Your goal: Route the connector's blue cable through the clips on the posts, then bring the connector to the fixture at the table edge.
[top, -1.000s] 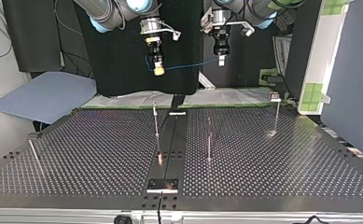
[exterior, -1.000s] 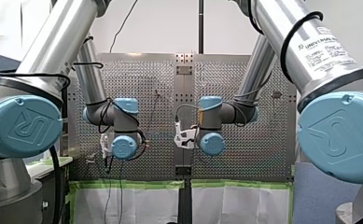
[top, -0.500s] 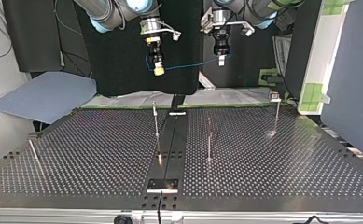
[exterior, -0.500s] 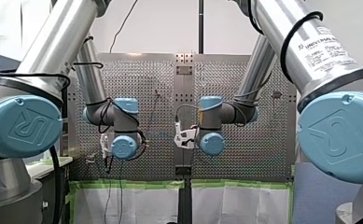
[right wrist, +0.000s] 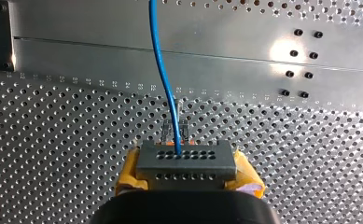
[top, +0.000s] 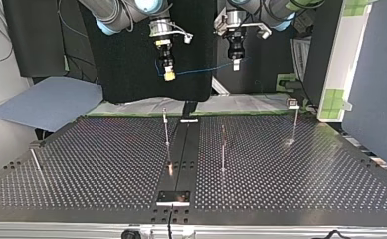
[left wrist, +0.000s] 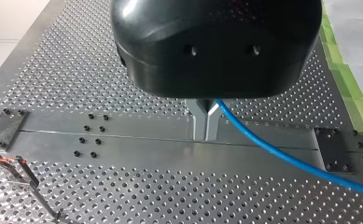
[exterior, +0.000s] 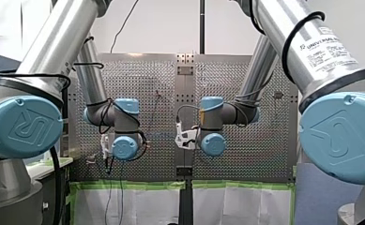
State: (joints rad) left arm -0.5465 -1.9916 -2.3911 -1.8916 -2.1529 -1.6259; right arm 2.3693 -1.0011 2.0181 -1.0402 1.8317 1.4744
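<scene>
Now | right pincer (right wrist: 187, 176) clamps connector (right wrist: 186, 161) — post (right wrist: 171, 128) ahead | left pincer (left wrist: 205, 134): cable (left wrist: 273, 150)

- A robotics lab or test cell, by every sign
- Two silver industrial arms with pale blue joint caps fill the front view, my left arm (exterior: 53, 42) at the left edge, my right arm (exterior: 302, 37) at the right; the latter carries a printed label (exterior: 328, 49) reading "Universal Robots"
- The work surface is a perforated metal table (top: 305, 164), a regular grid of holes; a bolted plate (top: 173, 197) sits at the top view's lower centre; thin posts (top: 166, 130) stand on the table
- Green tape (exterior: 128, 185) lines the table edge, lower centre of the front view
- A black cloth backdrop (top: 131, 74) hangs at the top view's upper centre; a grey-blue partition panel (top: 375, 84) closes its right side
- A loose black cable (exterior: 124, 23) runs up a bare white wall, upper middle of the front view
</scene>
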